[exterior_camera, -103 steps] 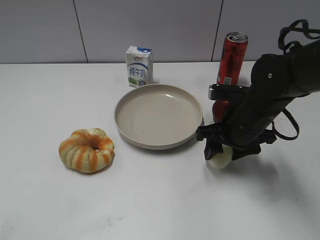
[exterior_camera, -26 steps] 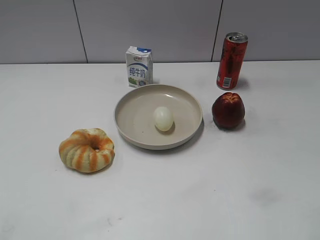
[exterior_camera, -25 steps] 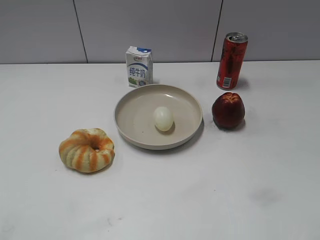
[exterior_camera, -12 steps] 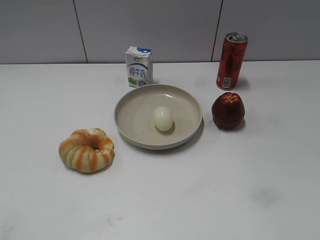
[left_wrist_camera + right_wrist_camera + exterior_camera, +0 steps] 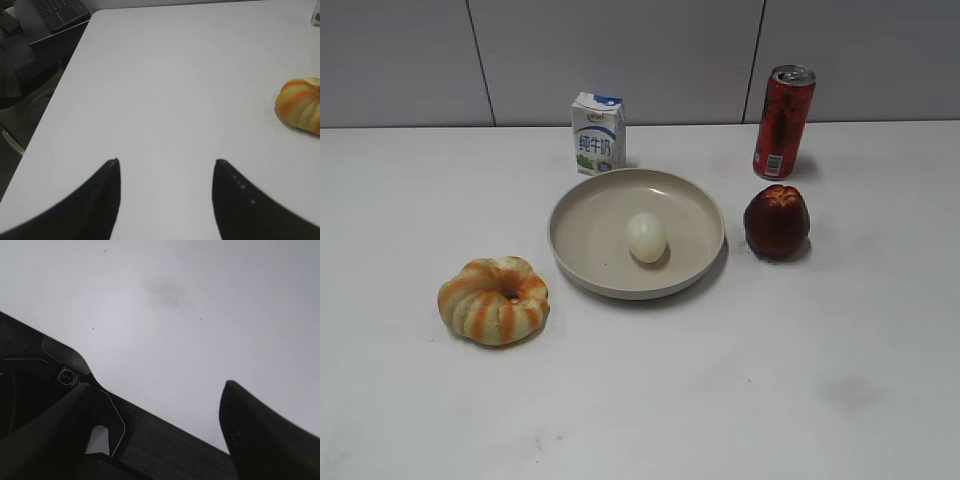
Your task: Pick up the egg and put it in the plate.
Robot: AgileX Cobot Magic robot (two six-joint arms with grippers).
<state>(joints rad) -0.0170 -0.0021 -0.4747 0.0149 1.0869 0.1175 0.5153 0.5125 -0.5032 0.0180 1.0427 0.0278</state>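
Observation:
The pale egg (image 5: 646, 237) lies inside the beige plate (image 5: 576, 205), near its middle, in the exterior view. Neither arm shows in the exterior view. In the left wrist view my left gripper (image 5: 166, 162) is open and empty above bare white table, with the orange-striped bread (image 5: 301, 103) off to its right. In the right wrist view my right gripper (image 5: 157, 386) is open and empty over the table's edge, with its right fingertip (image 5: 235, 400) dark against the white top. The egg and the plate do not show in either wrist view.
A dark red fruit (image 5: 777, 221) sits just right of the plate, with a red can (image 5: 783, 121) behind it. A milk carton (image 5: 598, 132) stands behind the plate. The ring-shaped bread (image 5: 494, 299) lies at the front left. A keyboard (image 5: 59, 8) lies beyond the table's left edge.
Four seconds ago my right gripper held the egg right of the plate. Now the egg lies in the plate and the arm has left the exterior view. Nothing moved in the last second.

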